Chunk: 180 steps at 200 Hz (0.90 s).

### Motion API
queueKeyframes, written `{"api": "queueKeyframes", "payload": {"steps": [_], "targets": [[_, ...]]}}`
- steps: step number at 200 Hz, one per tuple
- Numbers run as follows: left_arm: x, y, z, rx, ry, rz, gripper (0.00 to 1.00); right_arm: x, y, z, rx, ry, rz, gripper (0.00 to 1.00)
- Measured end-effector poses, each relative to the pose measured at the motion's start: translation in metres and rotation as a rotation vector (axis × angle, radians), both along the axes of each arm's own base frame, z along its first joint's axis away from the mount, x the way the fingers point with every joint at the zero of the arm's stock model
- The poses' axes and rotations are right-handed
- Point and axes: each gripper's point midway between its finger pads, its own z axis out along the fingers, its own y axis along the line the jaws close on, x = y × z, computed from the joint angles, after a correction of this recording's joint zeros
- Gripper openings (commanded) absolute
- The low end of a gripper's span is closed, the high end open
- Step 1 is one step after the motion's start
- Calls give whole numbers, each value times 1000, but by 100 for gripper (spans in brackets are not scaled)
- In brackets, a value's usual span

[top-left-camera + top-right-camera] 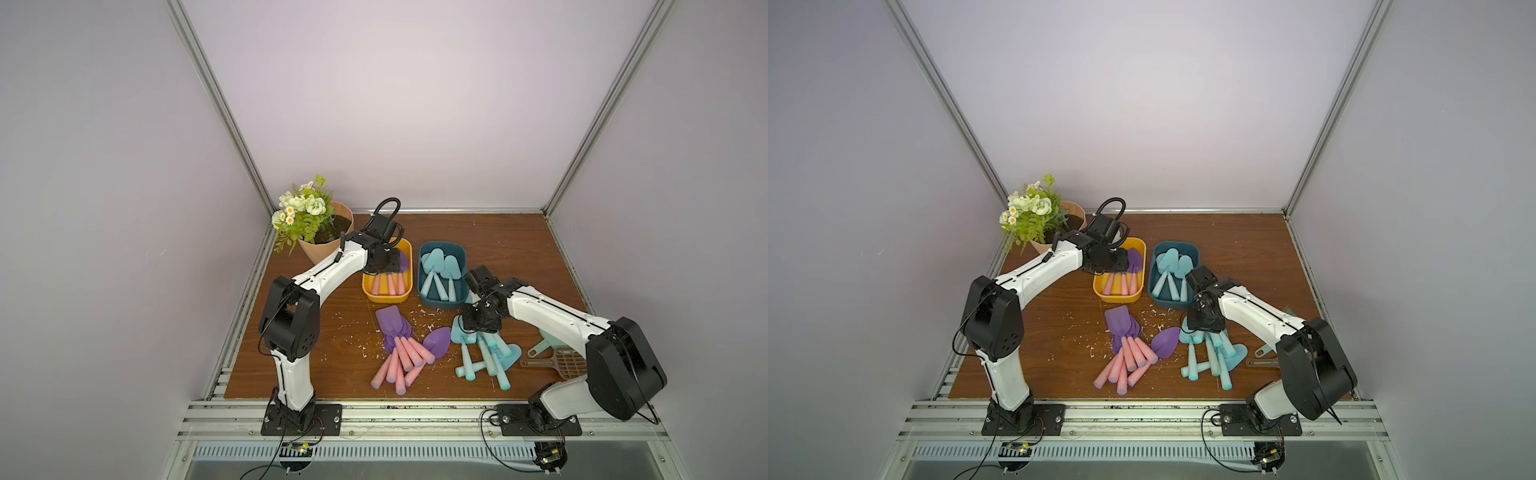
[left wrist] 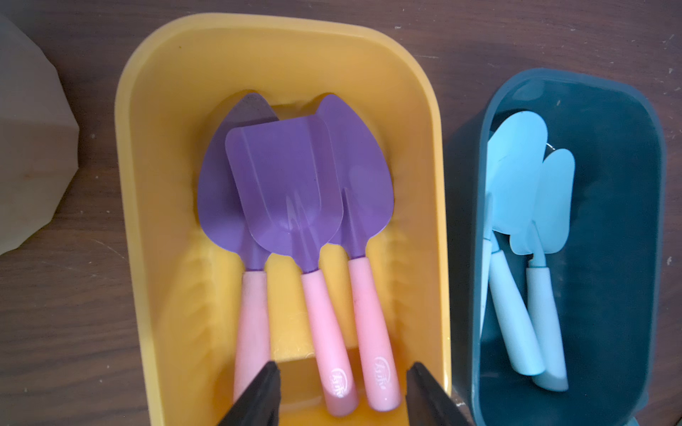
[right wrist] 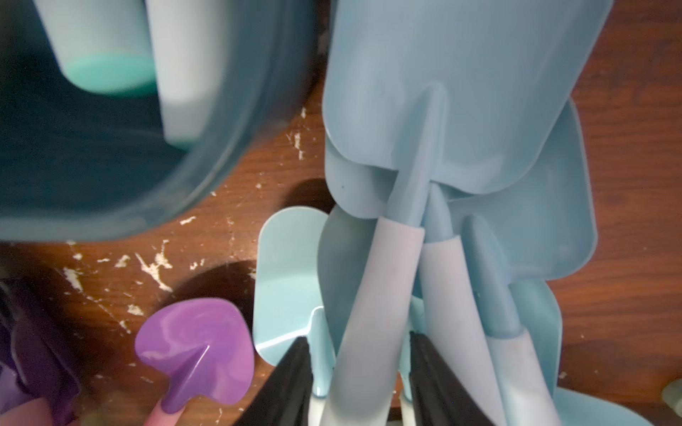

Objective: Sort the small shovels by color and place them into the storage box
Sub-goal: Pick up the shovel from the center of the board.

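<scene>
One turquoise shovel (image 3: 398, 243) lies with its handle straight between the jaws of the right gripper (image 3: 358, 335), and its blade points away from the gripper. The jaws stand partly apart around this handle. A thin gap shows on each side, so nothing is clamped. The shovel lies on top of the turquoise heap (image 1: 490, 357), which is on the table (image 1: 498, 249) directly under this gripper. A single purple shovel (image 3: 195, 343) lies near one finger (image 3: 288, 380) without touching it. The purple heap (image 1: 399, 349) is farther out on that same side. The teal box (image 3: 110, 191) stands just ahead of the gripper and holds several turquoise shovels (image 1: 438, 270).

The left gripper (image 2: 343, 365) hovers over one end of the yellow box (image 2: 166, 147) with its jaws partly apart and empty. Below it, three purple shovels (image 2: 288, 184) lie in this box, with the pink handles toward the gripper and the blades away from it. The middle blade overlaps the other two. The teal box stands just beside the yellow box.
</scene>
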Motion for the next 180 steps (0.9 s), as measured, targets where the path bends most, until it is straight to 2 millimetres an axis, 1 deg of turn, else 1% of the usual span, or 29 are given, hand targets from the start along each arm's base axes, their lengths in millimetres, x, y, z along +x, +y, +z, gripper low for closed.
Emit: {"api": "queueKeyframes", "payload": {"steps": [22,60,76,90,117,152,166,180], "targets": [[0,1,0,3,-1,2,57,1,0,-1,1,-6,-5,46],[0,1,0,4,-1,2,58,0,-1,-8,-7,7,-19,38],[0,1,0,4,-2,2,58,0,-1,-10,-8,10,-23,32],[0,1,0,5,-2,1,58,-1,-2,-11,-9,12,-34,25],[0,1,0,5,-2,1,58,-1,-4,-11,-17,11,-49,15],[0,1,0,6,-3,-1,58,-2,-10,-9,-41,4,-88,13],[0,1,0,6,-3,-2,58,-3,-15,-4,-53,-5,-112,12],[0,1,0,6,-3,-3,58,-1,-20,6,-70,-28,-144,12]]}}
